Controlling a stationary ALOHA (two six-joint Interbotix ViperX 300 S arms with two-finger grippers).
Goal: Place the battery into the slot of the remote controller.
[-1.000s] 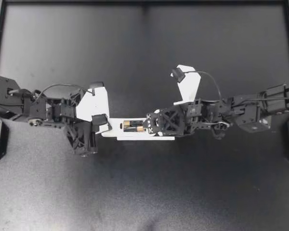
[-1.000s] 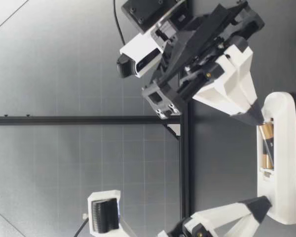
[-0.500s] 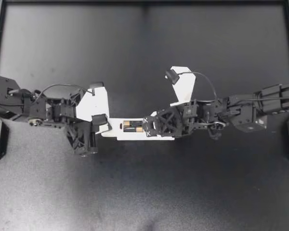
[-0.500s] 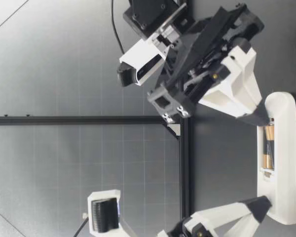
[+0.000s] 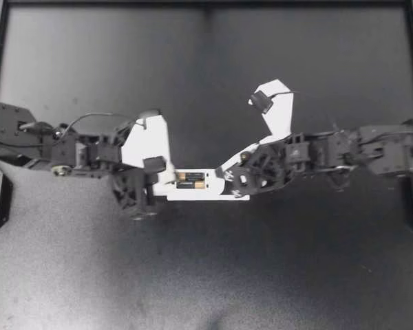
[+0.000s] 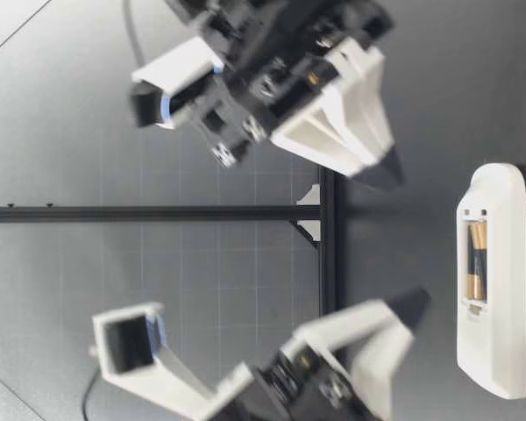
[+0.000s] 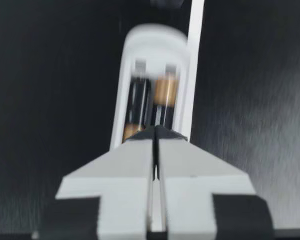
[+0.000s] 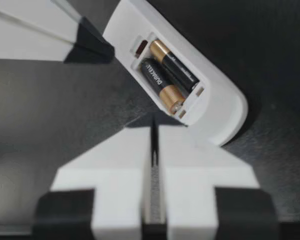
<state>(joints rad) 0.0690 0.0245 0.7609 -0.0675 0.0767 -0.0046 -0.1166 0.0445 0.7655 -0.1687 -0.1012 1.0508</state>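
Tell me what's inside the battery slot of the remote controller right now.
Two batteries lie side by side in the slot of the remote controller, with no cover over them. They hide the slot's floor, but I can make out the contacts at one end.

White remote controller (image 5: pixel 193 194) lying flat, back up, battery slot (image 8: pixel 138 48) uncovered.
It stretches left to right just below the middle of the top view; two black-and-copper batteries (image 5: pixel 191 181) sit side by side in the slot, their copper ends pointing opposite ways.
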